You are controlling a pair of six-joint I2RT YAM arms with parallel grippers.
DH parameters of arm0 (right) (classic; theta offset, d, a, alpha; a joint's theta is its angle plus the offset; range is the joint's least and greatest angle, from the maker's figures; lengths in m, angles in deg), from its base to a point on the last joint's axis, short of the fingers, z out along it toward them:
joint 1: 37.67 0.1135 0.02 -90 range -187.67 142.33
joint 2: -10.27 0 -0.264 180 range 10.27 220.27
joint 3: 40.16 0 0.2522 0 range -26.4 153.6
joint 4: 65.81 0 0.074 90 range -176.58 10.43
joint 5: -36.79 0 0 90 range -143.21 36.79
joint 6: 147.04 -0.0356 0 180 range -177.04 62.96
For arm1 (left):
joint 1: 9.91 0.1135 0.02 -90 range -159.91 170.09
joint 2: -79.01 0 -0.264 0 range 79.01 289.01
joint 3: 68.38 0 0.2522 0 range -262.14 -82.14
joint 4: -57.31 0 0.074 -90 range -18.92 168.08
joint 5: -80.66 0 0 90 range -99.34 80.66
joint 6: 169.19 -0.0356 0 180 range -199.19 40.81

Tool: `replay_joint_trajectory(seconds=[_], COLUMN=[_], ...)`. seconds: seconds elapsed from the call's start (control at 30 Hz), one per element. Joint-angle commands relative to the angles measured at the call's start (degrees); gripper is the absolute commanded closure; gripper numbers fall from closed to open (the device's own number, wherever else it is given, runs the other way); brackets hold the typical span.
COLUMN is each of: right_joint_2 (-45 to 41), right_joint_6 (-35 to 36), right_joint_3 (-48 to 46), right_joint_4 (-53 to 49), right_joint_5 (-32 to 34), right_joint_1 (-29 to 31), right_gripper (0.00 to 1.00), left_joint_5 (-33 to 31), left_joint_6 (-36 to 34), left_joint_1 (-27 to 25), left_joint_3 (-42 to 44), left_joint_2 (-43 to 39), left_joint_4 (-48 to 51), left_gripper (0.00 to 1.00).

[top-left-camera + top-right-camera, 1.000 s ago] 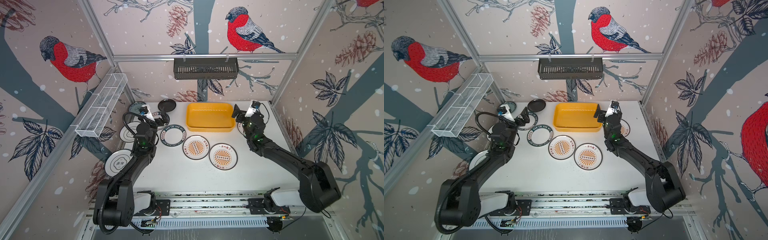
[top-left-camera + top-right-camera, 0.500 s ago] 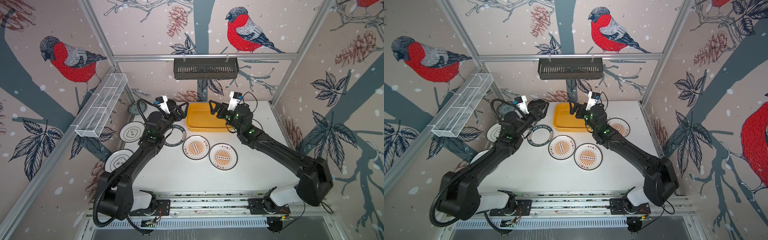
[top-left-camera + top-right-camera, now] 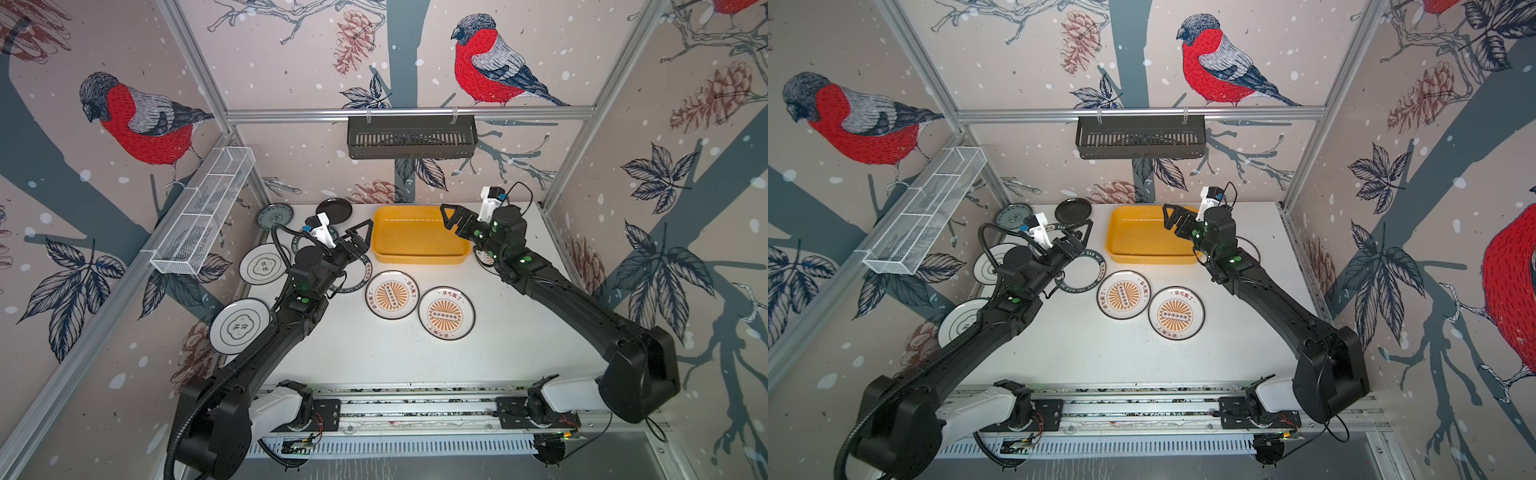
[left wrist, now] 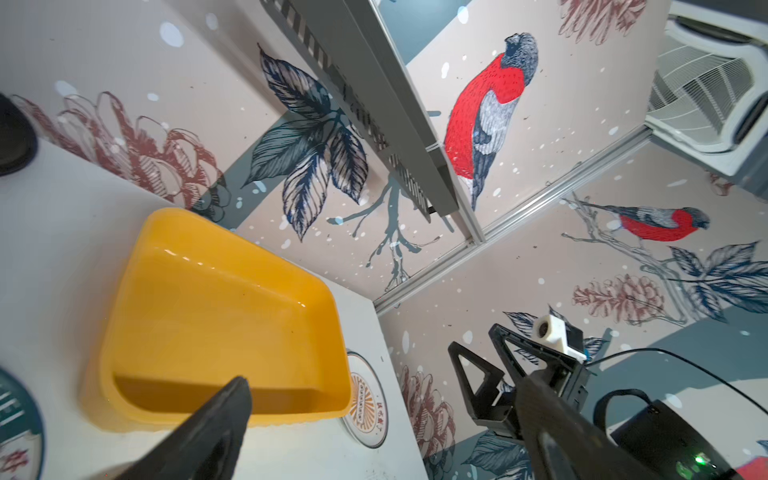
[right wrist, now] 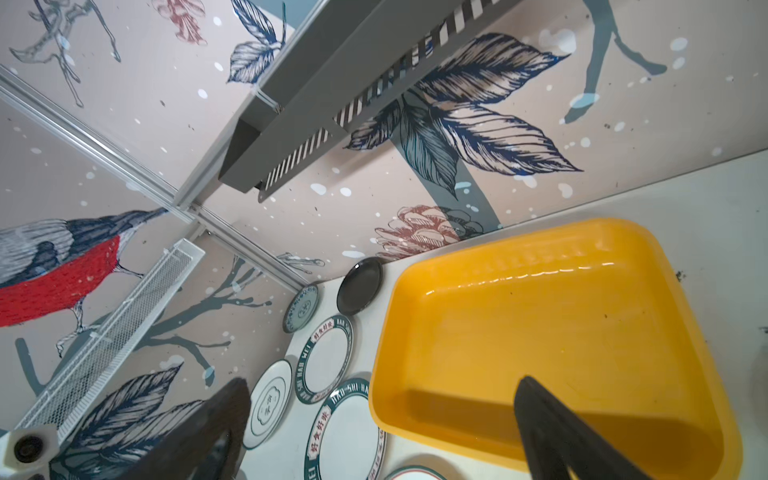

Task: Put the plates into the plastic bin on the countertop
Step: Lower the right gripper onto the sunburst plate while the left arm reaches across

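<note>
While the plates (image 3: 391,295) lie on the desk (image 3: 415,357) outside the yellow plastic bin (image 3: 415,259), the left jaws gape wide, holding nothing, just beside its left end. The right jaws, equally wide and empty, hang over its right end.

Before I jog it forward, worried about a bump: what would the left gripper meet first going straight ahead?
Probably the right gripper, across the plastic bin: the open left gripper points about level, over the bin. It is high enough to clear the rim.
</note>
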Motion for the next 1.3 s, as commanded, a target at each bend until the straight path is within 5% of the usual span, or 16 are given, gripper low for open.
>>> replay_joint_trajectory(seconds=[0.0, 0.3, 0.67, 1.0, 1.27], right_joint_2=[-1.88, -9.92, -5.34, 4.11, 11.99], right_joint_6=[3.45, -0.79, -13.98, -17.62, -20.81], right_joint_3=[-0.14, -14.10, -29.10, -32.08, -29.99], right_joint_4=[-5.94, -11.49, 4.03, 12.01, 15.20], right_joint_5=[4.10, -6.59, -26.37, -27.17, -24.95], right_joint_1=[-0.40, -14.66, -36.14, -42.48, -42.65], right_gripper=[0.00, 0.00, 0.00, 0.01, 0.10], left_joint_5=[-3.90, 2.30, 5.32, 8.96, 9.05], left_joint_6=[0.81, -0.36, -17.83, -27.81, -35.40], left_joint_1=[-0.56, -2.88, -19.50, -21.93, -21.28], left_joint_3=[2.89, 4.27, -11.24, -26.05, -40.47], left_joint_2=[-2.16, -2.69, 15.46, 32.16, 41.72], left_joint_4=[8.78, 20.00, 20.26, 18.57, 26.55], left_gripper=[0.00, 0.00, 0.02, 0.02, 0.02])
